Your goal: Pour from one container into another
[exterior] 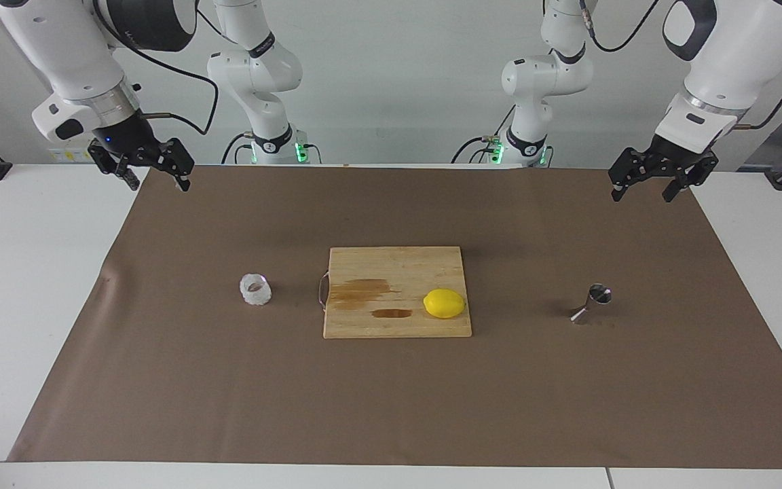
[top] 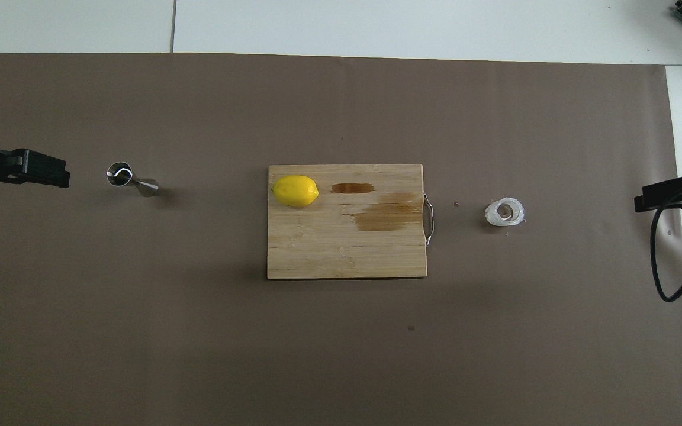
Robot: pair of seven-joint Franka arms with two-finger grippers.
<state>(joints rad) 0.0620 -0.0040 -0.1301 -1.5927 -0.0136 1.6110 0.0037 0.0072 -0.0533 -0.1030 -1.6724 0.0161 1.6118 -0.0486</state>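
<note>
Since both arms hang up near their own corners of the brown mat (exterior: 160,380), nothing's been grasped yet, so every risk lies ahead. Left gripper (exterior: 642,189) is in the air over the mat's edge at its own end, jaws apart, empty. Right gripper (exterior: 158,178) likewise over its corner, jaws apart, empty.

Small squat clear glass cup w/ a bumpy whitish wall (exterior: 255,290) sits on the mat toward the right arm's end, just beside the metal handle of the rectangular wooden cutting board (exterior: 396,265). Small shiny steel hourglass jigger (exterior: 591,303) stands on the mat toward the left arm's end, well apart from the board. Yellow lemon (exterior: 444,303) rests on the board, at the edge nearest the jigger; board also shows brown wet-looking stains.

Likely trouble, my read:
- Cup is low and wide w/ a bumpy wall, so fingers may seat unevenly and it could slip or twist when tilted.
- Jigger is narrow-waisted and light-looking; a nudge from the cup or a finger probably tips it. Its mouth is small, so a pour that's off-centre or too fast would spill onto the mat.
- Cup and jigger are at separate ends w/ board and lemon between; carrying across low could clip the lemon or the board handle.
- Can't tell what or how much is in the cup, so pour angle is a guess.
</note>
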